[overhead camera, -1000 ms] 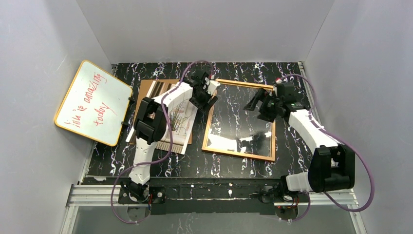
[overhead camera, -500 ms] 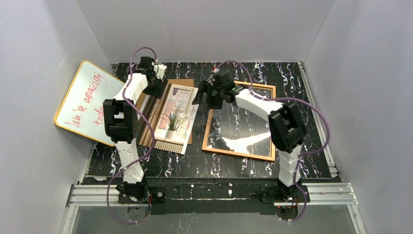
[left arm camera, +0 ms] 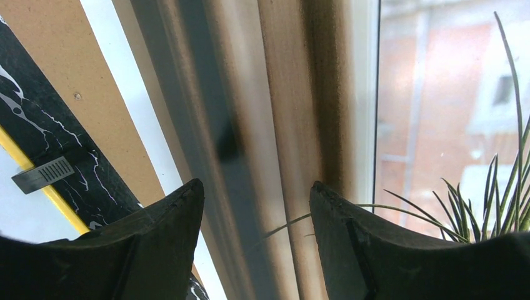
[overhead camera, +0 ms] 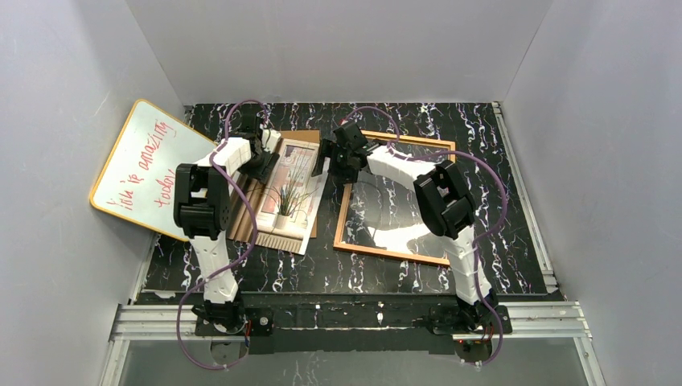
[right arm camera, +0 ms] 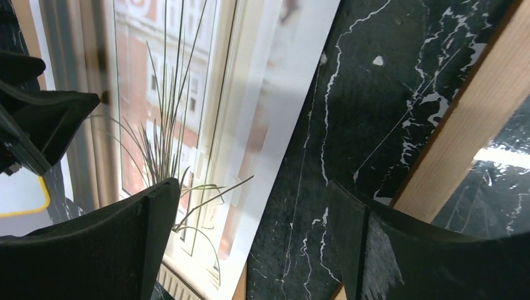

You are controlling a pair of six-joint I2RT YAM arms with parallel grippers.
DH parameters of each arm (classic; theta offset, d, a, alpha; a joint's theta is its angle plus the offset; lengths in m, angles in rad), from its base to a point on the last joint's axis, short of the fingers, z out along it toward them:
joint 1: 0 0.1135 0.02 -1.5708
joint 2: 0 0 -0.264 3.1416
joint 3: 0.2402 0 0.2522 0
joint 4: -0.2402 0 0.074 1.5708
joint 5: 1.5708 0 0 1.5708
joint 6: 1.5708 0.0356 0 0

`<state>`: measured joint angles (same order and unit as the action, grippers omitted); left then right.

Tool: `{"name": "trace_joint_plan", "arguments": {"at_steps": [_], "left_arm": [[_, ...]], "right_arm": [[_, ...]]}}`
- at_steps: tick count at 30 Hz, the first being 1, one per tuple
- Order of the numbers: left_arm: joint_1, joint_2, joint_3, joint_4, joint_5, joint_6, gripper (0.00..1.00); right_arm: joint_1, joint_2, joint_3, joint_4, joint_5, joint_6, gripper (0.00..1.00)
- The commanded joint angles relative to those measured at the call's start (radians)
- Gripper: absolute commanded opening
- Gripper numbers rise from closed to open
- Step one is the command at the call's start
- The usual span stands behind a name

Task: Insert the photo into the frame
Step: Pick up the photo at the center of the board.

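The photo, a rectangular paper print of a beige room with a spiky potted plant (overhead camera: 293, 191), lay face up on the black marble-patterned table (overhead camera: 499, 201), resting on a plain brown backing board (overhead camera: 238, 158) whose edges showed around it; it was outside the frame, a thin-bordered orange-brown wooden rectangle (overhead camera: 345, 205), which lay flat just to its right with a narrow strip of bare table between them; the frame's inside showed the marble pattern and a pale glare.

The left gripper (overhead camera: 264, 158) hung over the photo's left edge; in the left wrist view its two black fingers (left arm camera: 156, 237) were spread with nothing between them; whether they touched the paper could not be told.

The right gripper (overhead camera: 328, 163) hung over the photo's right edge and the bare strip, close beside the frame's left rail; its fingers (right arm camera: 119, 244) were also spread and held nothing.

A yellow-edged whiteboard with red writing (overhead camera: 153, 169) leaned at the table's left side.
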<state>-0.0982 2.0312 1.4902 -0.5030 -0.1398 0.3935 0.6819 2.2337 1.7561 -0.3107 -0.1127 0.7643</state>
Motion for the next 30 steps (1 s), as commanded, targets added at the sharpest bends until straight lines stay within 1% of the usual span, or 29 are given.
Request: {"name": "trace_joint_plan", "arguments": {"at_steps": [1,5,12,14,18,21,24,30], "left_arm": [[0.002,-0.026,-0.052,0.0,-0.002,0.014,0.61],[0.002,-0.018,-0.064,0.001,0.012,0.016,0.61],[0.001,-0.004,-0.058,-0.008,0.029,0.015,0.61],[0.001,-0.002,-0.055,-0.01,0.033,0.017,0.61],[0.001,0.002,-0.052,-0.016,0.035,0.022,0.61],[0.0,0.004,-0.049,-0.019,0.033,0.024,0.61],[-0.001,0.008,-0.046,-0.024,0.031,0.028,0.61],[-0.001,0.002,-0.05,-0.027,0.035,0.034,0.61]], "right_arm": [[-0.004,0.031,0.024,0.029,0.041,0.036,0.95],[-0.003,0.075,0.047,0.038,0.003,0.073,0.94],[-0.023,0.108,0.032,0.105,-0.063,0.167,0.93],[-0.03,0.099,-0.003,0.162,-0.096,0.196,0.92],[-0.057,0.062,-0.116,0.376,-0.207,0.29,0.89],[-0.073,0.039,-0.171,0.54,-0.303,0.355,0.84],[-0.077,0.015,-0.195,0.648,-0.353,0.377,0.79],[-0.076,-0.012,-0.211,0.686,-0.384,0.383,0.79]]}}
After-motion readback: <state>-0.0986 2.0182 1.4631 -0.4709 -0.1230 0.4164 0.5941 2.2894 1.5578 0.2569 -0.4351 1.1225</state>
